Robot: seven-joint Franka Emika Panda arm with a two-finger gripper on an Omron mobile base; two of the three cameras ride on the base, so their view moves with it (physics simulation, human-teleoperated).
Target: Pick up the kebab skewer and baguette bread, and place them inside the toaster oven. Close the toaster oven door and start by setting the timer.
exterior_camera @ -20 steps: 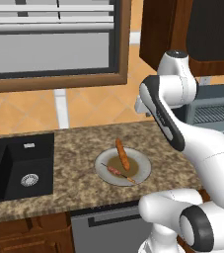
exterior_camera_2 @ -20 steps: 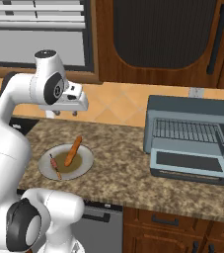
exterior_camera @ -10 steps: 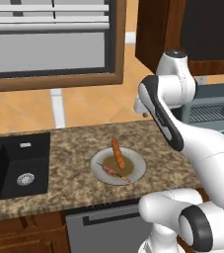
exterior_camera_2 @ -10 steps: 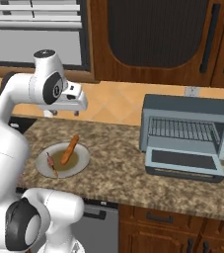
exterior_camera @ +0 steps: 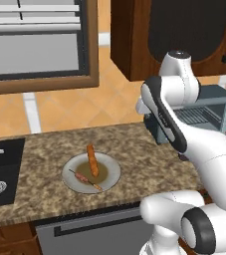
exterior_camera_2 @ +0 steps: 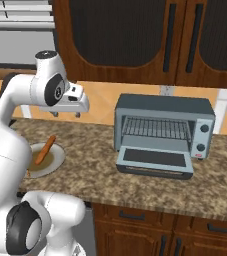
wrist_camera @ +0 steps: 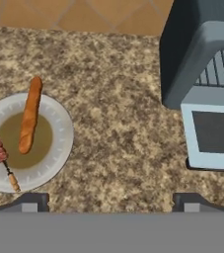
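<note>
Here plate (wrist_camera: pixel 59 123) holds baguette bread (wrist_camera: pixel 29 114), kebab skewer (wrist_camera: pixel 2 159)

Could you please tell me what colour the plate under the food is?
The plate is white with a brownish centre, clearest in the hand view.

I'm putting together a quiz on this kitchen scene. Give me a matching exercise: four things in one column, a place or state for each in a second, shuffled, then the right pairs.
Things:
1. baguette bread
2. kebab skewer
3. toaster oven door
4. gripper

Places or states:
A. dropped open, lying flat in front of the wire rack
B. open, up in the air above the counter
C. the plump loaf across the plate, one end reaching the rim
D. the thin stick near the plate's edge, beside the loaf

Pairs: 1-C, 2-D, 3-A, 4-B
</note>
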